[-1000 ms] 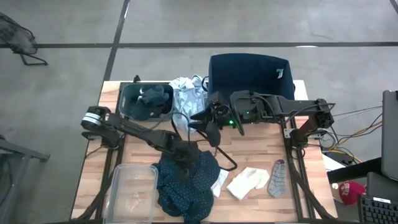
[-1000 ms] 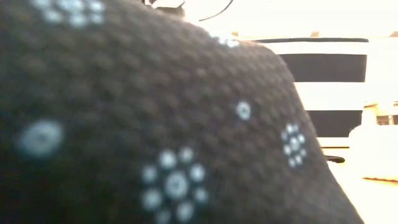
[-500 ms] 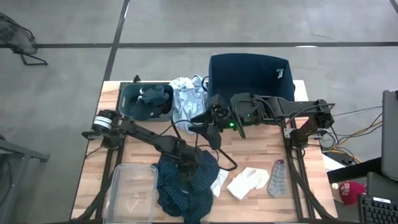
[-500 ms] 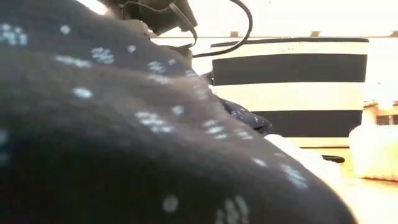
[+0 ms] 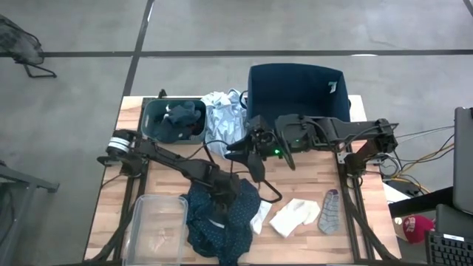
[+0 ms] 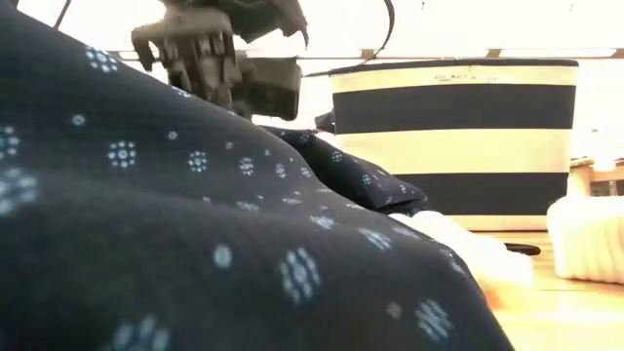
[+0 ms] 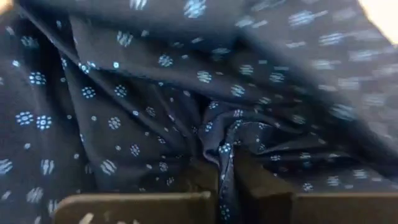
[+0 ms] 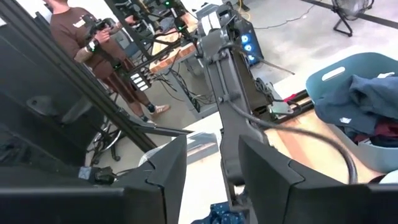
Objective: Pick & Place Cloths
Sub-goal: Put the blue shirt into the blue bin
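Note:
The navy dotted cloth lies heaped on the table near its front edge and fills the low view. My left gripper stands on top of it, pointing down and shut on a fold; it also shows in the low view. My right gripper hovers mid-table near the thin black hanger. Its fingers stand apart with nothing between them. White socks and a grey sock lie to the right. A pale blue cloth rests between the bins. My left gripper pinches a raised fold of the navy dotted cloth between its two fingers, near the heap's far side. It comes from above, pointing down. The cloth rests slack on the table, and how many layers are in the pinch does not show.
A teal bin holding dark garments stands at the far left, a navy bin at the far middle, striped in the low view. A clear plastic tub sits near left. A person stands beyond the table.
My left gripper has gone down into the navy dotted cloth. In the low view the cloth's heap now sits lower and the gripper shows above it.

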